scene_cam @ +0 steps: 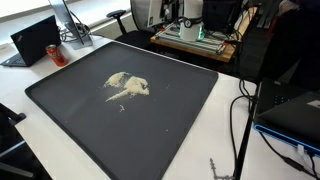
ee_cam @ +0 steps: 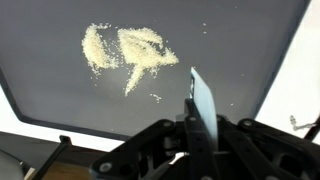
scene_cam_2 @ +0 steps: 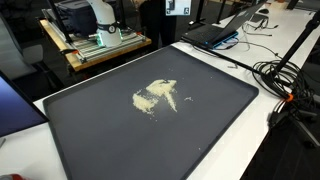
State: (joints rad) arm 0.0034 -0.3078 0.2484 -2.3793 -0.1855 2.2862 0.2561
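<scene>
White tabletop [scene_cam: 215,130]: largely covered by a large dark grey rectangular mat with a low raised rim [scene_cam: 70,110]. It shows in both exterior views [scene_cam_2: 220,110], with broad strips of bare white left along the tabletop's edges.

Patch of pale yellowish powder [scene_cam: 126,86]: on the mat, about the middle of the tabletop and well apart from every edge. It is spread thin in two lobes [ee_cam: 125,50] with a short tail and a few stray grains beside it [scene_cam_2: 157,96]. The wrist view shows it whole, ahead of the tool.

Thin pale blue-grey flat blade [ee_cam: 203,100]: held upright, seen edge-on, over bare mat near the powder but apart from it, on the side towards a tabletop edge. Its tip is well above the mat.

Fingers [ee_cam: 188,140]: clenched on the blade's upper part, seen in the wrist view only.

Our judgement for working this well:
- Set the blade's edge flush on the mat, not on one corner.
- Turn its broad face to the powder.
- Use light, even pressure, since the powder scatters easily.
- Take in the stray grains.
- Stay clear of the rim.
</scene>
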